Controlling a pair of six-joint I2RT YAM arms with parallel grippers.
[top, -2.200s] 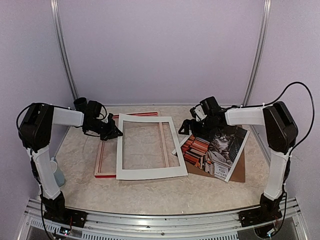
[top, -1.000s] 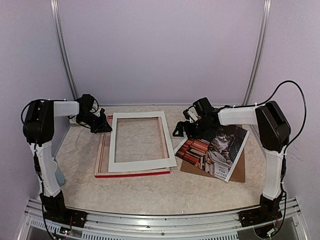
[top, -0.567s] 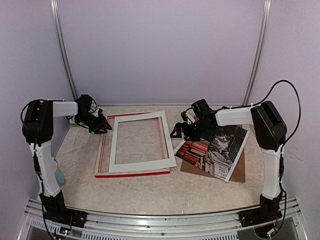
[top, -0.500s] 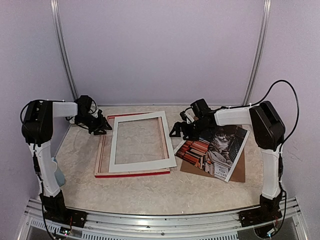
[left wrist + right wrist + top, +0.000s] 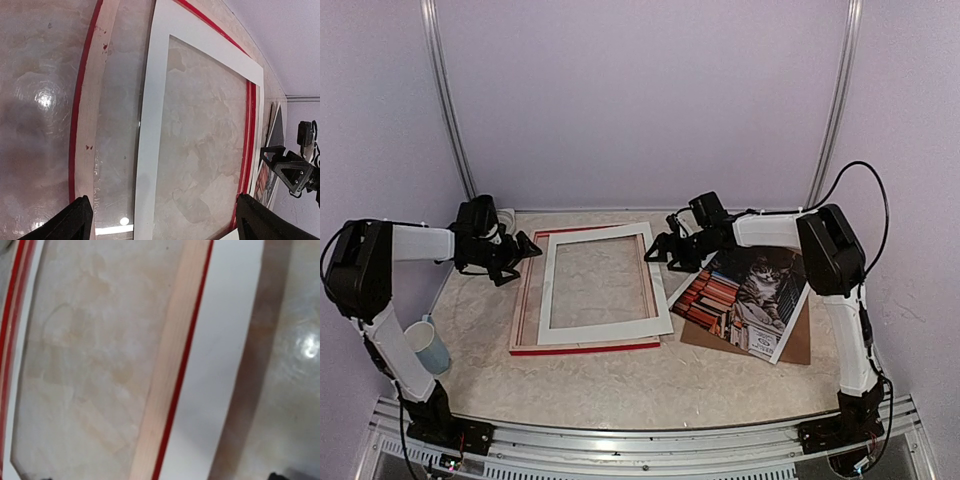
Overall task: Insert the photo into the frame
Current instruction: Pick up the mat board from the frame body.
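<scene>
The photo (image 5: 752,292) is lying right, on the brown backing board (image 5: 802,345), beside the frame (image 5: 582,348), which is carrying the white mat (image 5: 605,328); the left gripper (image 5: 520,258) and right gripper (image 5: 662,254) are gaping wide, gripping nothing; the loading is waiting.

Both arms (image 5: 420,241): white tubes, black joints (image 5: 830,250), looping black cables (image 5: 863,164).

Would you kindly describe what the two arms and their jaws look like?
The left arm and right arm share white tubular links, black joint housings and black bases. Their jaws are black and angular. A black cable loops beside the right arm.
</scene>
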